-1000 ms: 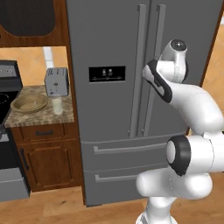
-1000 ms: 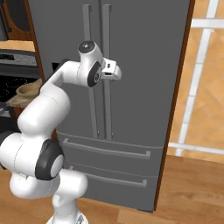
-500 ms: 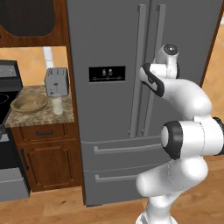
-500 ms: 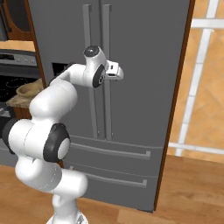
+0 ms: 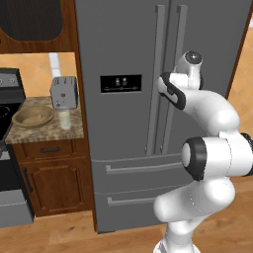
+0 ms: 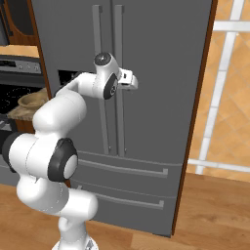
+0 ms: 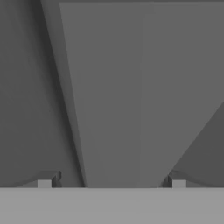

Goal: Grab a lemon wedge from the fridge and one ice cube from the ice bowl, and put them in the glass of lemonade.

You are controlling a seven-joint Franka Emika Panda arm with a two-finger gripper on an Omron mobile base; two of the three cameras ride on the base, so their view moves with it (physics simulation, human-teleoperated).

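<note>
We cannot tell from the left base view how the gripper [image 6: 131, 79] stands, since the arm's wrist covers its fingers. The fridge [image 5: 123, 44] is cut off at twelve o'clock in both base views. The stove [image 5: 9, 148] runs off at nine o'clock. Inside the ice bowl [image 5: 32, 116] any cube is too small to make out.

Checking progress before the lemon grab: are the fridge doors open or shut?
Shut. Both doors of the fridge sit flush, the handles side by side, while the open claw reaches the right one.
</note>
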